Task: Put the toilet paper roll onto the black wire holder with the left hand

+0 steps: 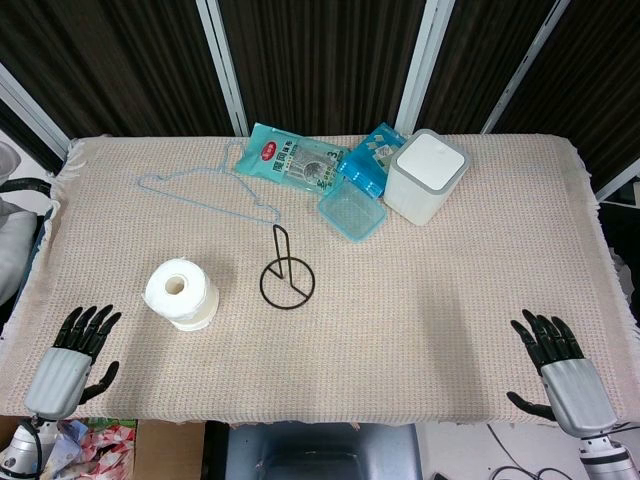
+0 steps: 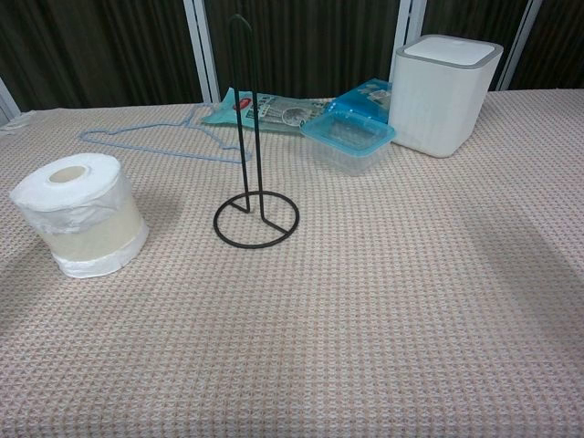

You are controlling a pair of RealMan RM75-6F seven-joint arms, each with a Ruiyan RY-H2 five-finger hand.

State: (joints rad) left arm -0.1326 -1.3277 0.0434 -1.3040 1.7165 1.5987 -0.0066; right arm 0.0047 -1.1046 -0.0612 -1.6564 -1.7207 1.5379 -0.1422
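A white toilet paper roll [image 1: 181,293] [image 2: 82,214] stands on end on the table, its core hole facing up and part of its wrapper still around it. To its right stands the black wire holder [image 1: 285,274] [image 2: 251,155], a ring base with a tall upright loop, bare. My left hand [image 1: 72,357] hovers open near the table's front left edge, below and left of the roll. At the front right edge my right hand [image 1: 560,370] hovers open, far from both. Neither hand shows in the chest view.
At the back lie a light blue wire hanger [image 1: 215,190], a teal packet [image 1: 292,160], a blue-lidded clear box [image 1: 352,211] and a white lidded bin [image 1: 425,175]. The woven cloth [image 1: 420,330] covers the table.
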